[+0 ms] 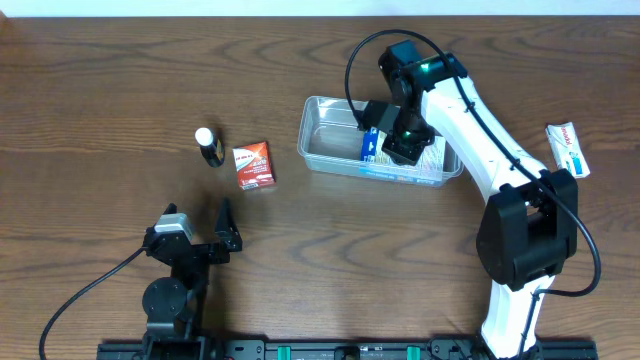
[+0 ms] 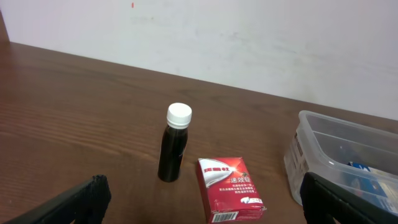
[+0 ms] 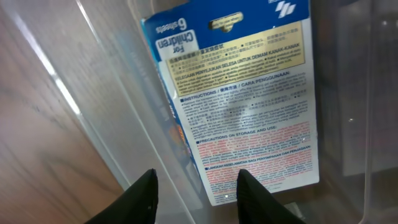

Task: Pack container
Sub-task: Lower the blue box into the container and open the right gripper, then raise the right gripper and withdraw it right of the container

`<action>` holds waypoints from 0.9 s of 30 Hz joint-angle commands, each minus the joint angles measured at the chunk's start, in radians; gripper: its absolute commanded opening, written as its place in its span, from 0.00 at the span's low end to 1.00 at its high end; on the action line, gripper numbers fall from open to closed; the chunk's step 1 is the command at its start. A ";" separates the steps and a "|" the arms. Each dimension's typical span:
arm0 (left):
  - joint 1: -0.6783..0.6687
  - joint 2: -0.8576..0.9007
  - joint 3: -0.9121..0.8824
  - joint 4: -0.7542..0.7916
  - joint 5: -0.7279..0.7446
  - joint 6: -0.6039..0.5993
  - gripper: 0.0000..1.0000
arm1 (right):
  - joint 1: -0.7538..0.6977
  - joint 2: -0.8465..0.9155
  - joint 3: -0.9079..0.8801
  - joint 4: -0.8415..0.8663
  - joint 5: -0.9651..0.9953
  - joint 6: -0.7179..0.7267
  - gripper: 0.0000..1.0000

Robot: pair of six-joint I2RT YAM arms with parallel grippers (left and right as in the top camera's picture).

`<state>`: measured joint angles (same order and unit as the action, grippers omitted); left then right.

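Observation:
The clear plastic container [image 1: 325, 150] stands at the table's middle back; it also shows in the left wrist view [image 2: 323, 134] and the right wrist view [image 3: 112, 112]. A blue box with printed text [image 3: 249, 93] lies inside it [image 1: 371, 146]. My right gripper [image 1: 400, 145] hovers above the container, well over the box, fingers [image 3: 196, 196] apart and gripping nothing. My left gripper [image 1: 205, 240] is open and empty near the front left. Its jaws [image 2: 205, 208] face a small red carton [image 2: 229, 186] and a dark bottle with a white cap [image 2: 174, 146].
The red carton [image 1: 253, 166] and the bottle [image 1: 208, 146] stand left of the container. A white tube-like packet [image 1: 568, 149] lies at the far right. The right arm reaches over the container's right half.

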<state>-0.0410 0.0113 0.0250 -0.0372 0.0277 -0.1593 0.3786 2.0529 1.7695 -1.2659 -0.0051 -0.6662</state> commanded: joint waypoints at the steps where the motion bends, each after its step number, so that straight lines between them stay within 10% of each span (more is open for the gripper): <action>1: 0.000 -0.005 -0.021 -0.032 -0.002 0.009 0.98 | 0.008 -0.021 -0.004 0.024 -0.026 0.129 0.31; 13: 0.000 -0.005 -0.021 -0.032 -0.002 0.009 0.98 | 0.012 -0.020 -0.005 0.161 -0.108 0.862 0.01; 27: 0.000 -0.005 -0.021 -0.032 -0.001 0.009 0.98 | 0.004 -0.049 -0.004 0.167 -0.105 0.943 0.01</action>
<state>-0.0410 0.0113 0.0250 -0.0376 0.0277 -0.1593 0.3862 2.0518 1.7695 -1.0897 -0.0998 0.2390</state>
